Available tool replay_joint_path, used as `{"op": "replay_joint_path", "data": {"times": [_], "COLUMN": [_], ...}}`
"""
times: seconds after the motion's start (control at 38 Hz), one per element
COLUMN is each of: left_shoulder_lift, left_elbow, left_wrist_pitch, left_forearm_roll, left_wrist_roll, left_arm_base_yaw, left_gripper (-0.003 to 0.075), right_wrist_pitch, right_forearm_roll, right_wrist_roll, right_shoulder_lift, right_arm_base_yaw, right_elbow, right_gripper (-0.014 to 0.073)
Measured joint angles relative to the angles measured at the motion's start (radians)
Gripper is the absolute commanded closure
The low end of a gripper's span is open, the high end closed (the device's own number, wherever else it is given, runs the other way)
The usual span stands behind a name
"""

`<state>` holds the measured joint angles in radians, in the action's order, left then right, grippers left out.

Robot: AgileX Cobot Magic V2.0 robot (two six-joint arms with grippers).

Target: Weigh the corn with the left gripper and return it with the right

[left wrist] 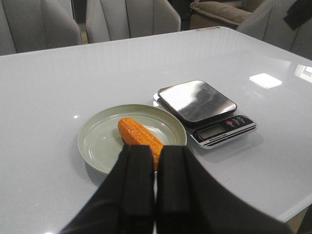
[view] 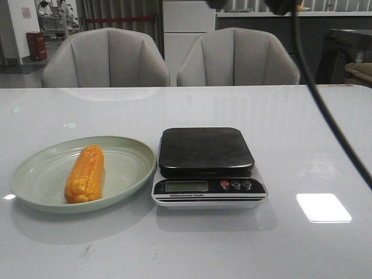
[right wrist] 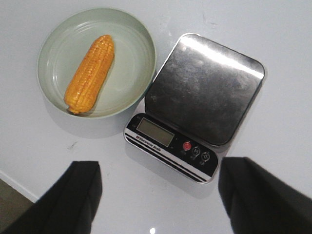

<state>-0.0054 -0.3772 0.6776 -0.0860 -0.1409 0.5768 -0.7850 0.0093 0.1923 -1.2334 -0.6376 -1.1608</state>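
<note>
A glossy white table (view: 302, 133) fills most of the frame. A pale green plate (view: 35, 174) sits at lower left, and just right of it a kitchen scale (view: 206, 165) with a dark steel pan, a blank display (view: 186, 186) and three small buttons (view: 235, 185). Two grey padded chairs (view: 107, 58) stand behind the far edge. A red bin (view: 36, 45) shows at upper left.

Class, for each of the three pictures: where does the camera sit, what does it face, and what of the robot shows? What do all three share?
Front view: low, facing chairs; a black cable and blurred dark gripper parts show.
Left wrist view: above table, behind shut left tool.
Right wrist view: overhead, between open right tool fingers.
Shared: orange-yellow corn cob on pale green plate, steel-topped kitchen scale.
</note>
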Motion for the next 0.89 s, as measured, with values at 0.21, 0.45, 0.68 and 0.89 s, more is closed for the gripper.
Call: {"op": "replay_joint_path", "data": {"times": [0.21, 0.45, 0.68, 0.89], "left_shoulder_lift": [0.000, 0.000, 0.000, 0.000], "left_elbow": [0.000, 0.000, 0.000, 0.000], "left_wrist_pitch": [-0.001, -0.001, -0.001, -0.001], "left_forearm_roll": [0.000, 0.000, 0.000, 0.000], "left_wrist_roll": [0.000, 0.000, 0.000, 0.000], "left_arm_base_yaw": [0.000, 0.000, 0.000, 0.000], "left_gripper": [0.0607, 0.0607, 0.0607, 0.0607], "right_wrist_pitch": [0.168, 0.274, 0.466, 0.719], "right_forearm_roll": [0.000, 0.000, -0.004, -0.009], "right_wrist_roll": [0.000, 0.000, 0.000, 0.000], "right_shoulder_lift": [0.292, 0.647, 0.978, 1.098], "right_arm_base_yaw": [0.000, 0.000, 0.000, 0.000], "right_elbow": [0.299, 0.574, 0.821, 1.028], "right_gripper": [-0.0001, -0.0001, -0.0001, -0.0001]}}
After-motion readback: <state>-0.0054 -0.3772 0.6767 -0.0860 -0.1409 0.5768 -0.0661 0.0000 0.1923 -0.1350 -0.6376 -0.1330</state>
